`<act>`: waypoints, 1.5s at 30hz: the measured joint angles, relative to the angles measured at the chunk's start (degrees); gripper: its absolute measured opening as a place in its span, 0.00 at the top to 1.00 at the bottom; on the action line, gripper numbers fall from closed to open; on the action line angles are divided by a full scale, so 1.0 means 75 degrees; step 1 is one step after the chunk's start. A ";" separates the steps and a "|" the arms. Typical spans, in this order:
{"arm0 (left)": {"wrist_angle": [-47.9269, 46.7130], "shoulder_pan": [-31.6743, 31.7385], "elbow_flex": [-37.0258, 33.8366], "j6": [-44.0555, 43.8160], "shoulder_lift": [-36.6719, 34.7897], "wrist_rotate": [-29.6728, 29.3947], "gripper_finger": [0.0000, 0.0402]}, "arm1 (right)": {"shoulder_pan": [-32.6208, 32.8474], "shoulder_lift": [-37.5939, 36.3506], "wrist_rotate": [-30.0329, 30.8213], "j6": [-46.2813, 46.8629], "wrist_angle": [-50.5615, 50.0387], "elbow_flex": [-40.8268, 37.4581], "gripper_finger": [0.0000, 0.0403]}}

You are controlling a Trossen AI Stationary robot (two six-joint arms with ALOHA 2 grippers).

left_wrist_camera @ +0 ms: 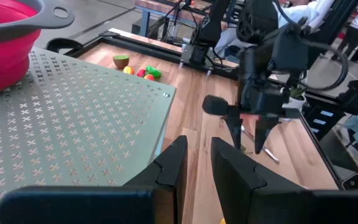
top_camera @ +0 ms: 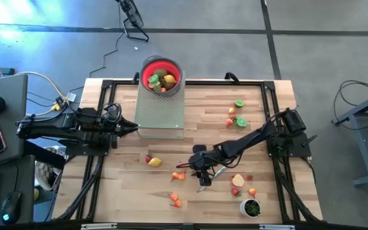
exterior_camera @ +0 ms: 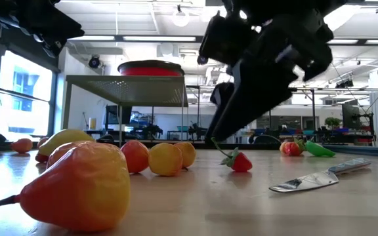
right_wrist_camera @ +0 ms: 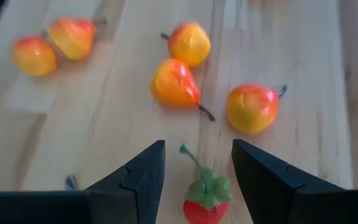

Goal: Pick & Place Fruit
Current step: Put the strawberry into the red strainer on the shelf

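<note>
At the table's front we see the right gripper (right_wrist_camera: 194, 171) poised with fingers apart around a strawberry (right_wrist_camera: 205, 200), orange pears (right_wrist_camera: 176, 83) just beyond, and the left gripper (left_wrist_camera: 194, 165) narrowly parted, empty, beside the perforated stand (top_camera: 160, 112).

A wooden table (top_camera: 126, 191) fills the middle of the high view, edged by a black frame (top_camera: 260, 82). At its upper centre stands a grey-green perforated platform (top_camera: 160, 108), and a red bowl (top_camera: 147, 70) with a grey rim sits on the platform's far end. A silver knife (exterior_camera: 314, 178) lies flat on the wood at the lower right of the low view. A small white cup (top_camera: 251, 207) with green contents stands near the table's lower right corner. Cables (top_camera: 40, 80) trail at the upper left.
</note>
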 joint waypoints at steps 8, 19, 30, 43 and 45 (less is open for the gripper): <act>-0.0012 0.0000 0.0009 -0.0003 0.0000 -0.0003 0.83 | 0.0035 0.0434 -0.0055 0.0020 0.0281 -0.0006 0.56; -0.0006 0.0000 0.0009 -0.0003 0.0000 -0.0006 0.83 | 0.0035 0.0443 -0.0049 0.0087 0.0397 -0.0006 0.61; -0.0003 0.0000 0.0009 -0.0026 0.0000 -0.0012 0.83 | 0.0035 0.0444 -0.0052 0.0087 0.0467 -0.0006 0.82; -0.0003 0.0000 0.0009 -0.0026 0.0000 -0.0035 0.83 | 0.0035 0.0445 -0.0052 0.0085 0.0484 -0.0006 0.99; -0.0003 0.0000 0.0008 -0.0026 0.0000 -0.0035 0.83 | 0.0035 0.0444 -0.0052 0.0085 0.0484 -0.0006 0.99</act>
